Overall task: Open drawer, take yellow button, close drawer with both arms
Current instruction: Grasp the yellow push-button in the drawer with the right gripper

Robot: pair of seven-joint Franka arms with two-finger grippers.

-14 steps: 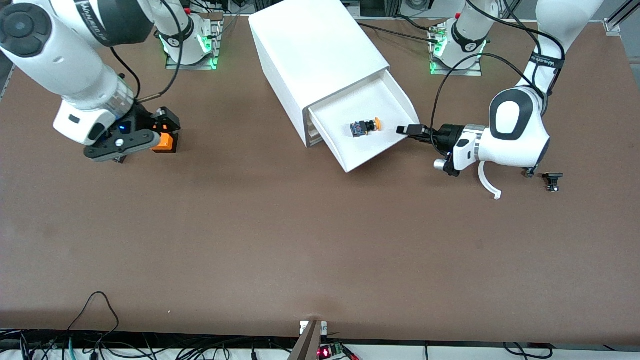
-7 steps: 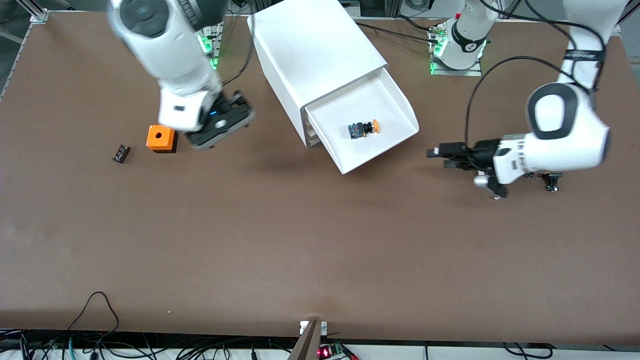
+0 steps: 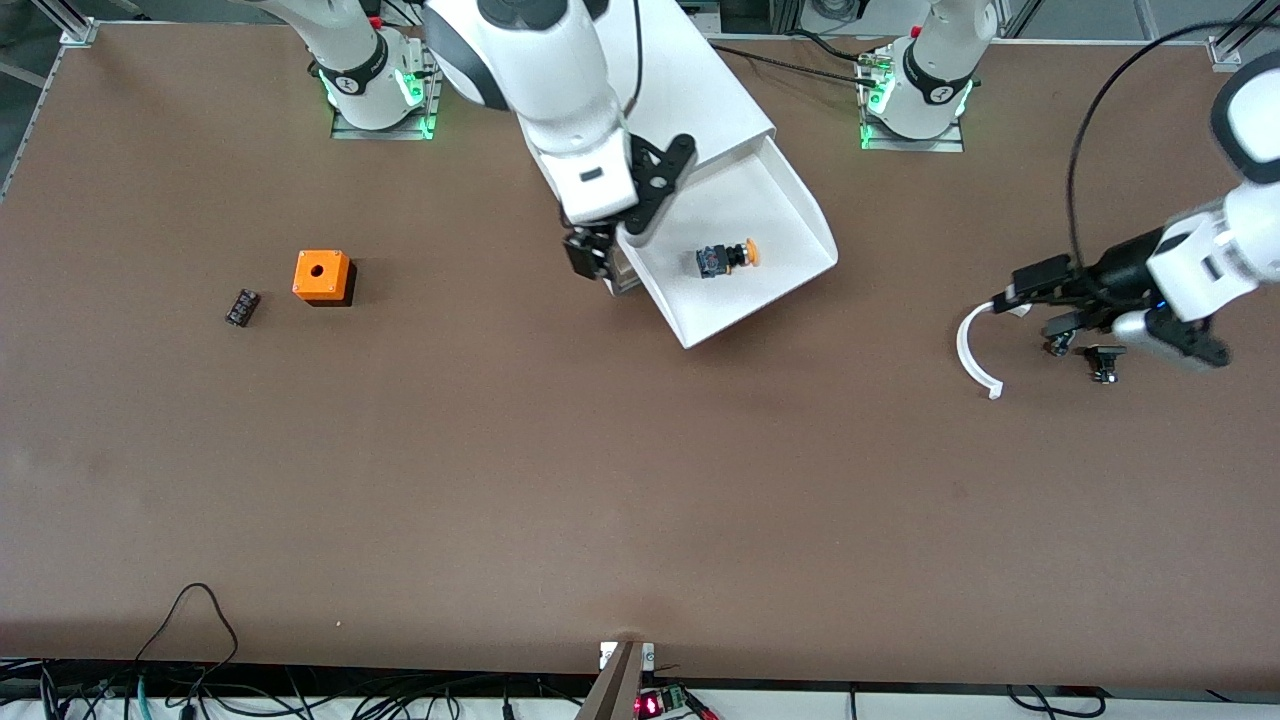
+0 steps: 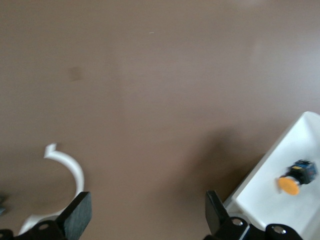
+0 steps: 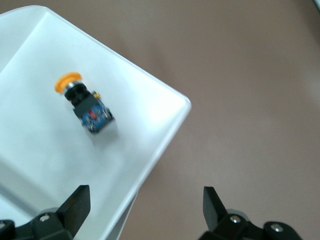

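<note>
The top drawer of the white cabinet stands pulled out. The button, orange cap on a dark body, lies on its side in the drawer. It shows in the right wrist view and the left wrist view. My right gripper is open and empty over the drawer's edge toward the right arm's end; in the right wrist view the drawer rim runs between its fingers. My left gripper is open and empty over the table, away from the drawer, toward the left arm's end.
A white curved strip lies on the table under my left gripper, also in the left wrist view. Small black parts lie beside it. An orange cube with a hole and a small black part lie toward the right arm's end.
My right arm swung from the orange cube across to the cabinet and the open drawer. My left gripper drew back from the drawer's edge toward the left arm's end, uncovering the white strip.
</note>
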